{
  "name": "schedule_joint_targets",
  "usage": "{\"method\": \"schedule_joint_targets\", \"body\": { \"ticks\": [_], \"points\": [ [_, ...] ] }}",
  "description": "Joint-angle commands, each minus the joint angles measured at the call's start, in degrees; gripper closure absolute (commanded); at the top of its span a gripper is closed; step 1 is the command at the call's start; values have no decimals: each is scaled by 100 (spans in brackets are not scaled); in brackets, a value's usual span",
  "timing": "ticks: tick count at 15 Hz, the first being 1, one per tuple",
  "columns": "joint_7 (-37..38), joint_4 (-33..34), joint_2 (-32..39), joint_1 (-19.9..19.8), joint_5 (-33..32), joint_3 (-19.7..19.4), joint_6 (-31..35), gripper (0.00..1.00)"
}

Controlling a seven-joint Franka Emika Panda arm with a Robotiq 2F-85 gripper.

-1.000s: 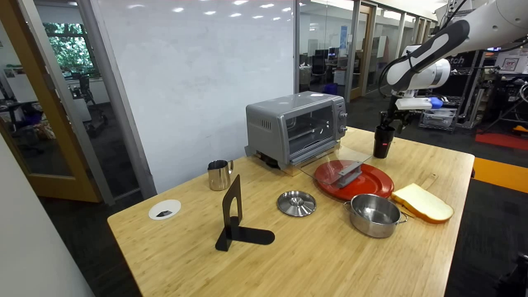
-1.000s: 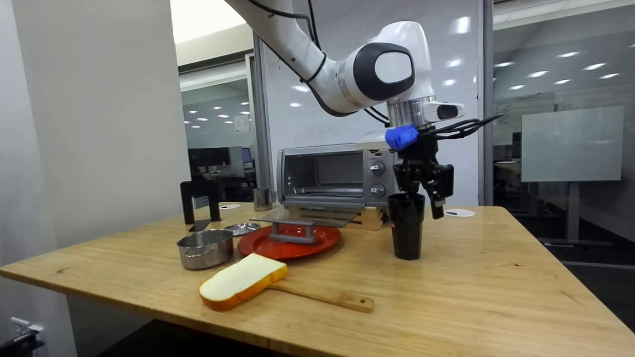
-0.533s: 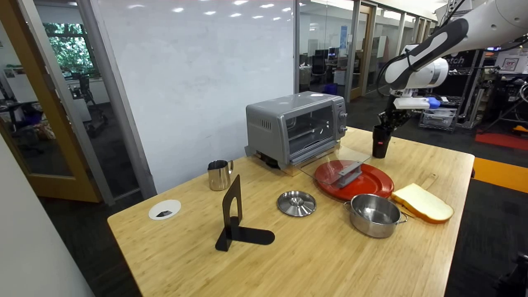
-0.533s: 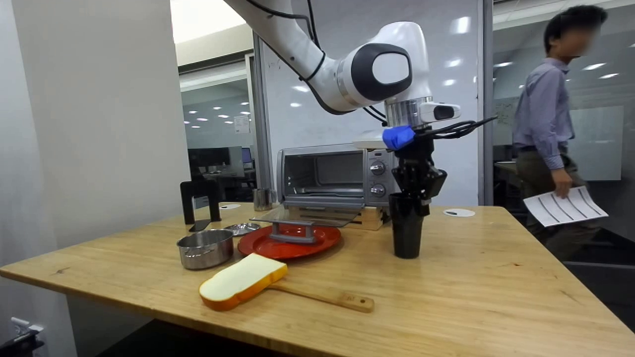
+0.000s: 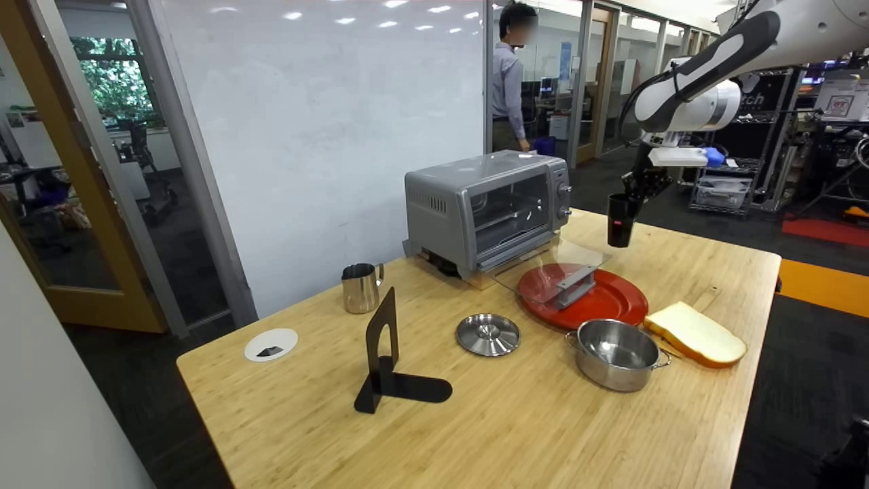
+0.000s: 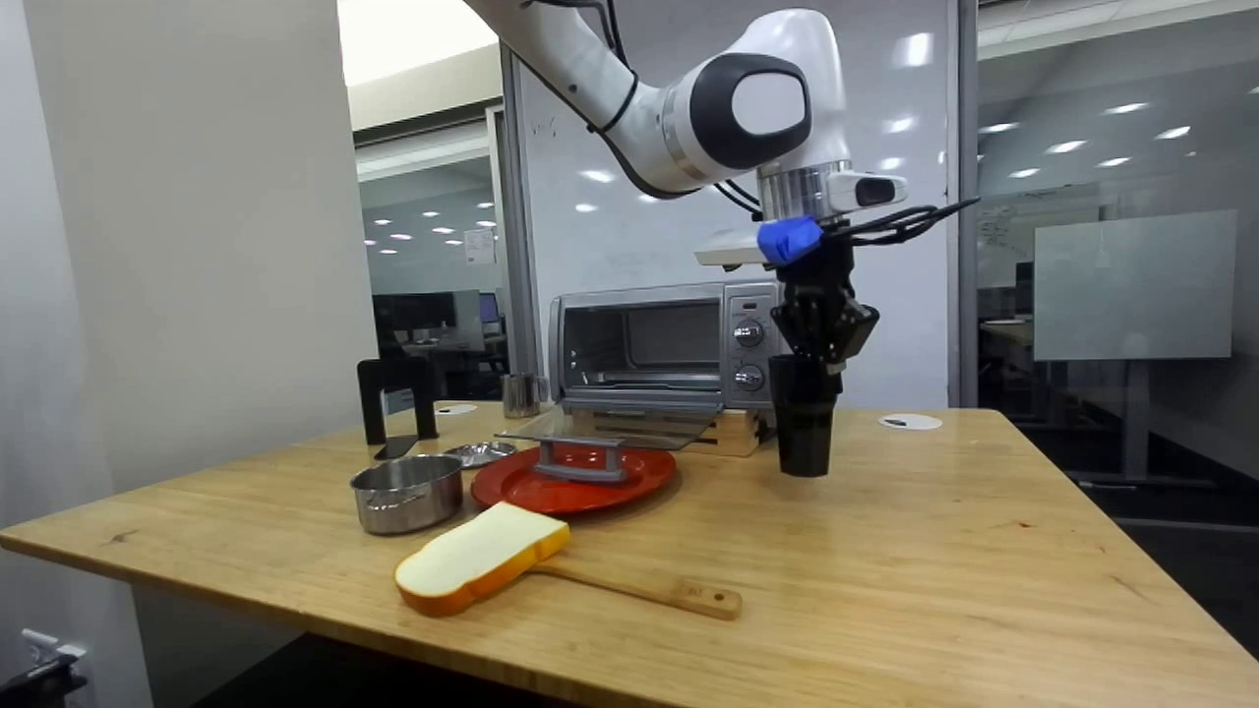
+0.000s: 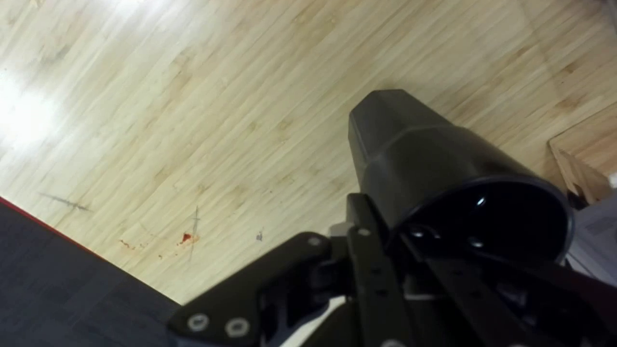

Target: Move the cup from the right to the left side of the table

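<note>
Cup (image 6: 805, 423) held: I have the gripper (image 7: 384, 224) pinched on its wall, one finger inside the rim and one outside in my wrist view. It hangs mouth up just above the table (image 6: 934, 590), by the knob end of the toaster oven (image 5: 483, 175), and beyond the red plate (image 5: 621, 288) in an exterior view.

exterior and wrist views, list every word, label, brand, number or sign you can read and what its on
"tch": on the black panel behind the robot arm, apparently cut off.
Too small or blurred: red mark on the black cup; markings on the toaster oven's control panel; faint mark on the wooden handle; posted sheet; white box's sign; whiteboard scrawl.
Wrist view: none seen.
</note>
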Motion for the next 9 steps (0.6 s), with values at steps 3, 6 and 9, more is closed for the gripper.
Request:
{"method": "schedule_joint_targets", "body": {
  "ticks": [3,6,9],
  "points": [
    [-871,-138,-1029,-17,3,189,-656,98],
    [-1220,33,-1427,123,-28,258,-1004,98],
    [-1469,246,-1663,291,8,351,-1543,98]
  ]
}}
